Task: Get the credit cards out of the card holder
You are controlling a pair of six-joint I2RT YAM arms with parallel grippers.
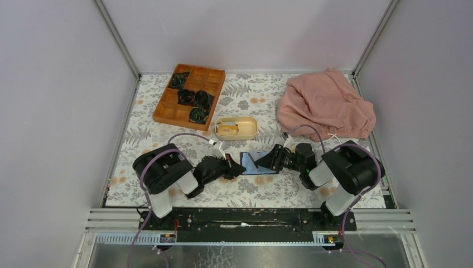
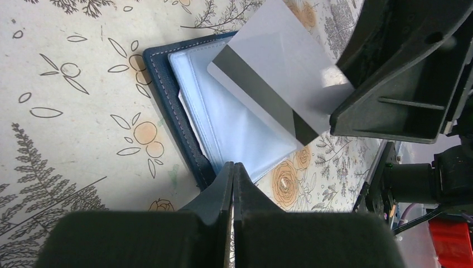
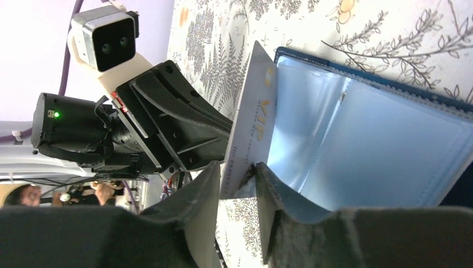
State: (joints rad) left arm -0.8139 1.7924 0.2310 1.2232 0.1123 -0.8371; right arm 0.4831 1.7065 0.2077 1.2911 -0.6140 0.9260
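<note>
One grey card (image 3: pixel 254 111) is clamped in the right pincer (image 3: pixel 237 174) at the card holder (image 3: pixel 379 151); left pincer (image 2: pixel 233 170) closed.

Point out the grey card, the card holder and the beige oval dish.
grey card (image 2: pixel 279 72): left wrist view, middle of its plain face.
card holder (image 2: pixel 177 106): left wrist view, navy stitched border.
beige oval dish (image 1: pixel 245 136): top external view, near rim.

We see a holder (image 2: pixel 163 84) of navy stitched leather-like stuff with glossy clear plastic pockets, a smooth, faintly shiny grey plastic card (image 2: pixel 284 67), matt black plastic fingers (image 2: pixel 207 200), a wooden tray (image 1: pixel 167 107) and soft pink cloth (image 1: pixel 326 106).
</note>
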